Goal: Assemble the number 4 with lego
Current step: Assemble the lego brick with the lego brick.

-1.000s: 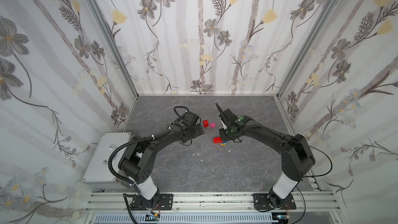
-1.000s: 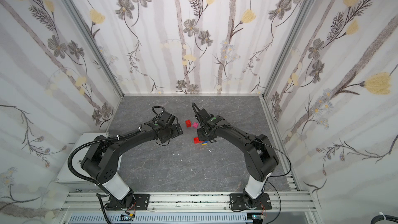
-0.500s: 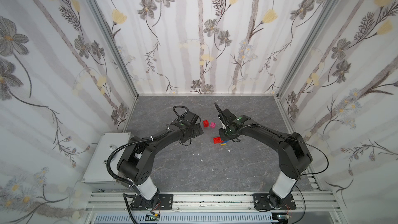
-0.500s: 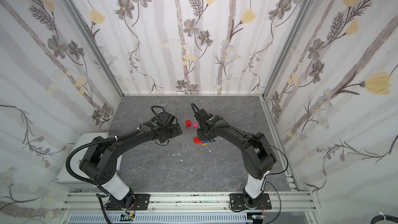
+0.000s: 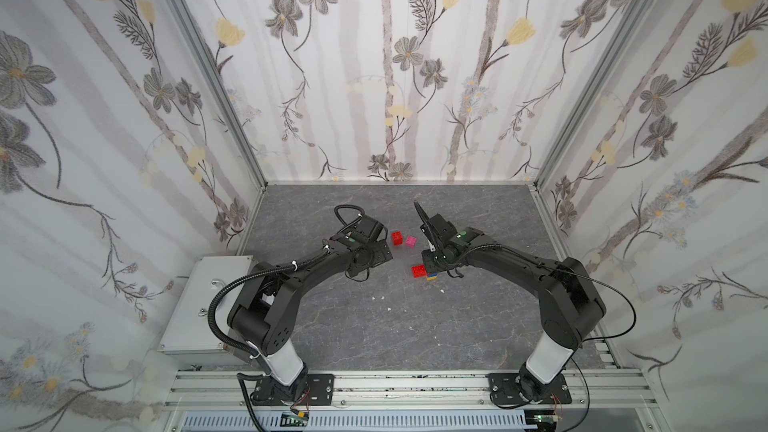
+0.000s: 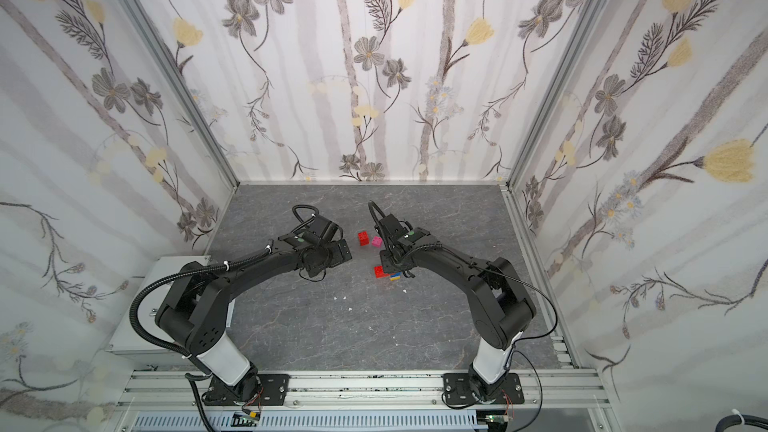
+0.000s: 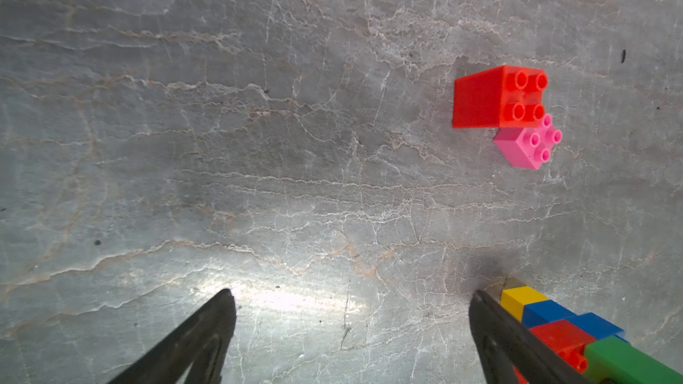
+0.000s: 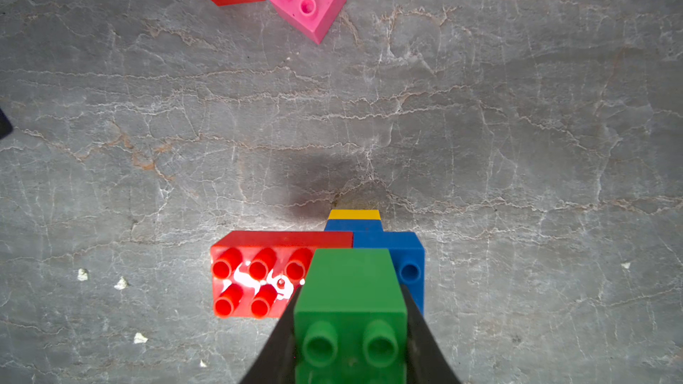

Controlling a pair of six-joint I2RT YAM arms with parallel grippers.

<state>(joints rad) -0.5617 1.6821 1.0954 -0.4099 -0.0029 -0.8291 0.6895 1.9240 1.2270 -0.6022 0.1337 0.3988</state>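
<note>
On the grey stone-patterned table (image 5: 374,326), starting at the left, a grey metal box (image 5: 208,305) sits by the left arm's base. The left gripper (image 7: 351,293) hovers over bare table, its fingers spread wide with nothing between them.

Next, near the middle of the table, come two loose pieces of lego. One is a small red brick (image 5: 397,238), square with four studs on top. Just beside it is a pink brick (image 5: 410,241) of the same four-stud shape, turned cornerwise to it; whether the two touch cannot be told.

A little further right and nearer the robot's base is the unfinished number 4 (image 5: 426,273). The right wrist view shows it as a column. A yellow brick (image 8: 354,214) lies farthest from the camera, with a blue brick (image 8: 353,225) on it. Then a second blue brick (image 8: 408,260) sits level with a long red brick (image 8: 258,275), which juts out to one side with its studs bare. A green brick (image 8: 349,308) is topmost, two studs showing.

The right gripper (image 8: 350,291) pinches the green brick by its two side faces. Whether the yellow end rests on the table cannot be told.
</note>
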